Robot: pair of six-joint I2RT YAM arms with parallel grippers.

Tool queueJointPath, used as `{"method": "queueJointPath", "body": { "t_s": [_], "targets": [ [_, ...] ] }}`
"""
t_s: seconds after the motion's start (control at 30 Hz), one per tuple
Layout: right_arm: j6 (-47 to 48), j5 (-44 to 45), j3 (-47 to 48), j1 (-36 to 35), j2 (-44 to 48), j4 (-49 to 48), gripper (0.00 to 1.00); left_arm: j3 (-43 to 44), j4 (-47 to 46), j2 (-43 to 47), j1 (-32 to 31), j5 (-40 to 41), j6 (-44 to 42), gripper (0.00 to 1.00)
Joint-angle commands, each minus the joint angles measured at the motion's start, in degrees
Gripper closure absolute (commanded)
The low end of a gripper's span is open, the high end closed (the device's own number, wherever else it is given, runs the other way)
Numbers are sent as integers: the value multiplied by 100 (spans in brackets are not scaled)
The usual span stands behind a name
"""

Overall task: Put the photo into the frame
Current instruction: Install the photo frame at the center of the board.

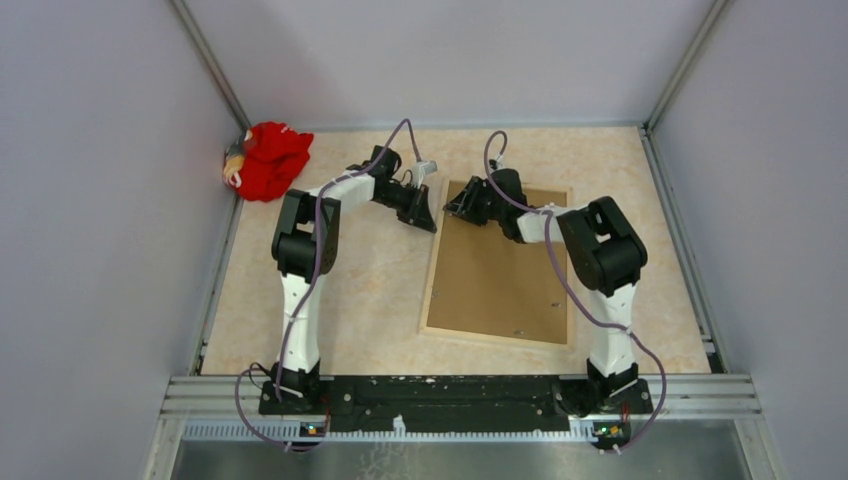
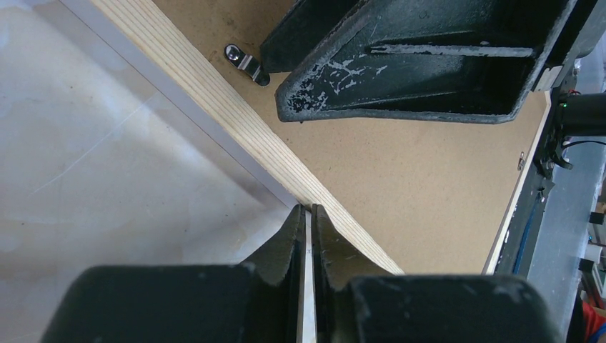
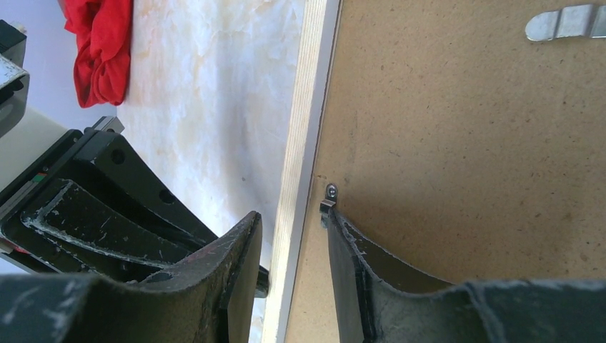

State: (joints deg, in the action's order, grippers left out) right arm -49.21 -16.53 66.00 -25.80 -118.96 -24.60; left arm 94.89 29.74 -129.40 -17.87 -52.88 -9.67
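Observation:
The frame (image 1: 431, 290) lies face down right of the table's middle, its light wood rear rail (image 2: 236, 121) showing, and a brown backing board (image 1: 500, 275) fills it. The photo is hidden. My left gripper (image 1: 428, 212) is at the frame's far left corner. Its jaws are almost together, tips (image 2: 308, 207) against the wood rail, with only a thin pale slit between them. My right gripper (image 1: 455, 207) stands open astride the same rail (image 3: 293, 213). One finger is over the table and the other is on the board beside a small metal clip (image 3: 329, 194).
A red cloth (image 1: 268, 160) lies bunched in the far left corner against the wall. Grey enclosure walls with metal rails ring the table. A second metal tab (image 3: 564, 23) sits further along the board. Both grippers crowd the same frame corner.

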Motion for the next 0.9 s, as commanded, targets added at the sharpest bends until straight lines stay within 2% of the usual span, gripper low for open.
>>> {"method": "queueJointPath", "body": {
  "t_s": [0.0,0.33,0.87],
  "targets": [
    [-45,-81,40,-23,-144,200,60,-74,-284,-93,-41,89,-61,90],
    [-212,-17,-309,-150,3,114,60,-134,-295,-67,-41,78,-96,91],
    [-468,288,-84,-169,-319,-62,60,-241,-311,-30,-41,46,-114,91]
  ]
}}
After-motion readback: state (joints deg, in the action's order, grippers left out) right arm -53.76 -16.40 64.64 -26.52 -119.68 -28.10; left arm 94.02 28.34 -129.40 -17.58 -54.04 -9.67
